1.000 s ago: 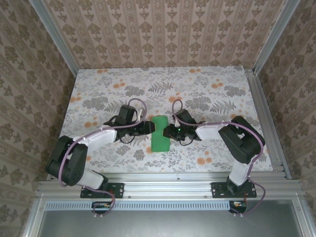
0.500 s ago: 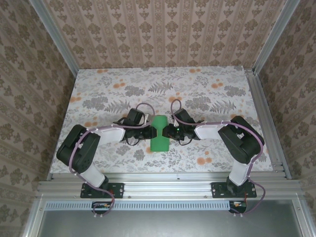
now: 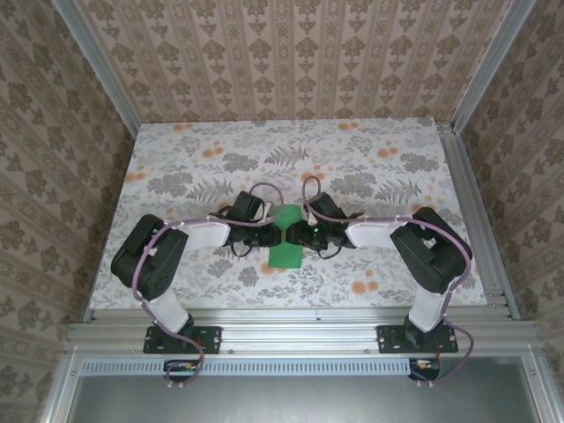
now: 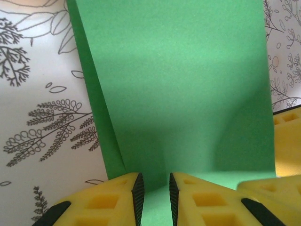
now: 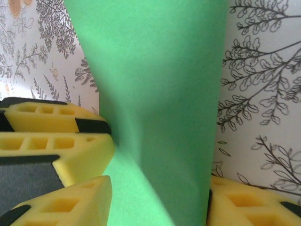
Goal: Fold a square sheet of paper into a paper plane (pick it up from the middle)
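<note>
Paper: the square sheet of paper (image 3: 285,248) lies on the floral tabletop (image 3: 379,167) as a narrow doubled strip running away from you, midway between the two arms. Its far end looks paler and may be lifted, though you cannot settle that from above.
Layers: in the left wrist view a darker lower layer peeks out along the strip's left edge, so the halves are not flush.
Left gripper: the left gripper (image 4: 156,184) sits at its own side of the strip with its yellow pads (image 4: 110,200) nearly together and green showing in the slim gap between them. Whether it truly pinches the paper, you cannot tell.
Right gripper: the right gripper (image 5: 157,188) stands wide apart astride the opposite edge, with paper passing loosely between its fingers and nothing clamped.
Spacing: the two tools sit just beside each other at the strip's middle, pads almost touching.
Step in hand: by my reading, you are securing the middle with the left so the right can go free for the next crease.
Grip first: make sure the left has a firm pinch before you draw the right clear, or the strip is likely to slide.
Withdrawal: back the right out low and slow along its own line, so that no finger drags the free edge.
Alignment: square the layers before pressing any crease; a skewed centre fold would give a lopsided dart.
Risk: paper this thin probably buckles readily, so avoid pushing the grippers toward each other.
</note>
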You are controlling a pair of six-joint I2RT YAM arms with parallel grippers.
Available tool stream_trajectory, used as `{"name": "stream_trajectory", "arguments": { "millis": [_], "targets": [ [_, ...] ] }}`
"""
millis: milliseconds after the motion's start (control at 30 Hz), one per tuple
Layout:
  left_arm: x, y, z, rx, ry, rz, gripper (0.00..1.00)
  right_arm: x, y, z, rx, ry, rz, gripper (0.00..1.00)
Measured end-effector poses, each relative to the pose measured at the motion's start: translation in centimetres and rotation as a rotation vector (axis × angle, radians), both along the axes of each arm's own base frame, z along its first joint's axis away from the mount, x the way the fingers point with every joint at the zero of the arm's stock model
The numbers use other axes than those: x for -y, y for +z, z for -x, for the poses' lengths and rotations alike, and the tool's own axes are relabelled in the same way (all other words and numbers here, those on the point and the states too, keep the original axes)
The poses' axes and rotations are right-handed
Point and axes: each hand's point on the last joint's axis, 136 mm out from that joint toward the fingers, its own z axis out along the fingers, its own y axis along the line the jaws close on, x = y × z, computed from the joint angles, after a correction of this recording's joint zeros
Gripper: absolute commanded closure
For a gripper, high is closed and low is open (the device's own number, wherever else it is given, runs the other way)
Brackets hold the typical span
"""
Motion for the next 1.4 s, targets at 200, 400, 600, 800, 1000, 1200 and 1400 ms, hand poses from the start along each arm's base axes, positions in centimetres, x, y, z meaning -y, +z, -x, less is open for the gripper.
{"name": "stream_trajectory", "arguments": {
  "millis": [200, 400, 600, 800, 1000, 1200, 1400],
  "targets": [
    [0.2, 0.0, -0.1, 0.013, -0.015, -0.005, 0.76, 2.1, 0.7, -1.3, 0.011, -0.047, -0.007, 0.44],
    [0.2, 0.0, -0.1, 0.015, -0.018, -0.006, 0.76, 3.3, 1.0, -2.5, 0.014, -0.079, -0.037, 0.47],
    [0.1, 0.2, 0.1, 0.013, -0.022, -0.009, 0.74, 2.4, -0.1, -2.9, -0.005, -0.054, -0.065, 0.53],
    [-0.1, 0.3, 0.5, -0.002, -0.024, -0.014, 0.73, 1.9, 0.0, -3.5, -0.002, -0.049, -0.093, 0.65],
    [0.1, 0.5, 0.8, -0.015, -0.035, -0.001, 0.72, 1.5, -0.1, -3.3, -0.005, -0.039, -0.097, 0.75],
    [0.5, 1.5, 0.4, -0.006, -0.040, 0.023, 0.66, 0.7, 0.4, -3.2, 0.007, -0.013, -0.081, 0.79],
    [-0.7, 4.1, -0.6, 0.033, -0.003, 0.041, 0.52, 0.7, 0.6, -3.4, 0.015, -0.007, -0.037, 0.78]
  ]
}}
